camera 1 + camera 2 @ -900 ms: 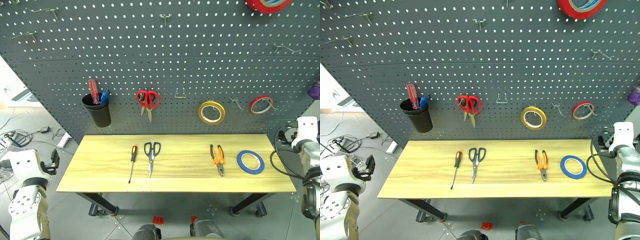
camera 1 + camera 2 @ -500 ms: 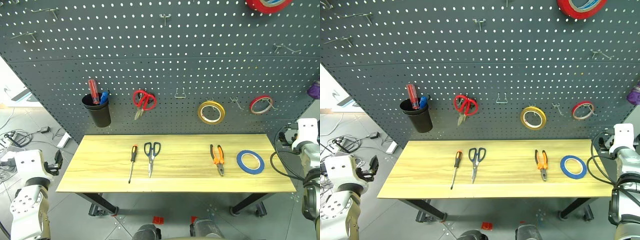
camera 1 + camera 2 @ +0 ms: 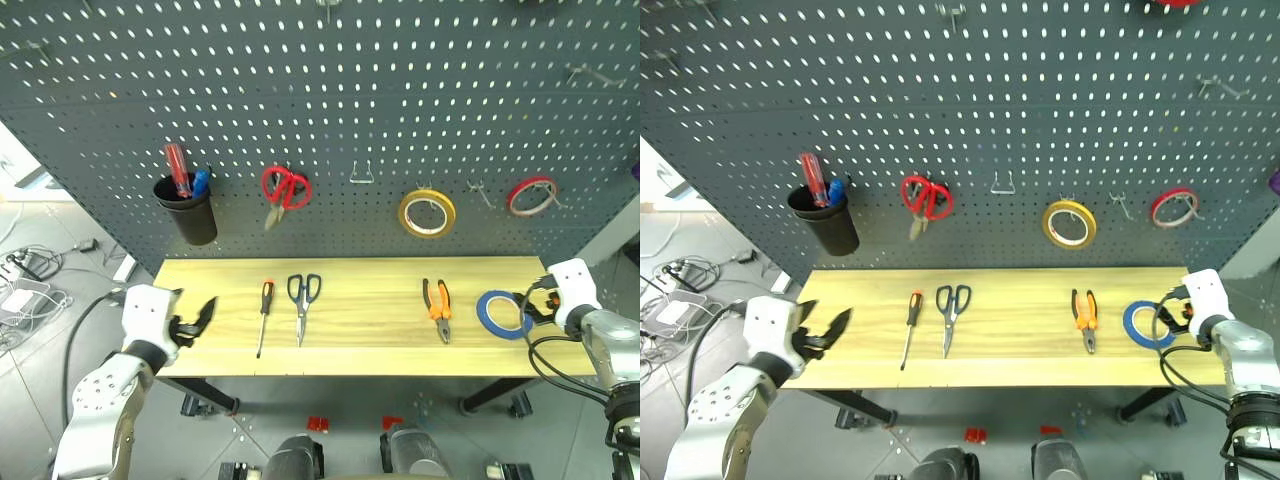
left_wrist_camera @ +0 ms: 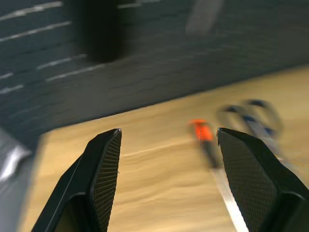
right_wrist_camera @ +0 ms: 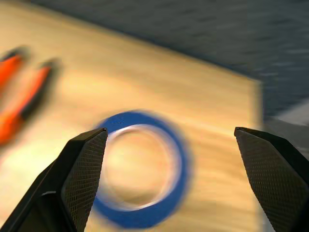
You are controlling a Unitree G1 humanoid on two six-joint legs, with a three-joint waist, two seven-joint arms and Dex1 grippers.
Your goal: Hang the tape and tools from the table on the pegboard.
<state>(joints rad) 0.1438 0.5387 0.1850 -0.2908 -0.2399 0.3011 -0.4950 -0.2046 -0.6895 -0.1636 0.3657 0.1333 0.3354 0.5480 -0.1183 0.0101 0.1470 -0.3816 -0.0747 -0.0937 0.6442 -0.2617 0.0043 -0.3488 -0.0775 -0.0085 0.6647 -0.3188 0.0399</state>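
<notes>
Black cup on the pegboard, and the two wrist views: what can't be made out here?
- Black cup, head views: its wall hides the lower ends of the red-handled screwdriver and the blue item standing in it.
- Left wrist view: motion blur smears the screwdriver and scissors; no detail.
- Right wrist view: pliers blurred and cut by the edge; blue tape blurred.

Dark grey pegboard (image 3: 400, 110) with regular rows of small pale holes; light wood-grain table (image 3: 370, 345) on black legs. On the table: blue tape (image 3: 497, 313) at 3 o'clock, pliers (image 3: 437, 307) with orange-and-black handles, scissors (image 3: 303, 302) with black handles, screwdriver (image 3: 263, 310) with black-and-orange handle at 9 o'clock. On the board: red-handled scissors (image 3: 283, 190), yellow roll (image 3: 427, 213), red roll (image 3: 530, 196), black cup (image 3: 187, 212) holding a red-handled screwdriver (image 3: 177, 168)
</notes>
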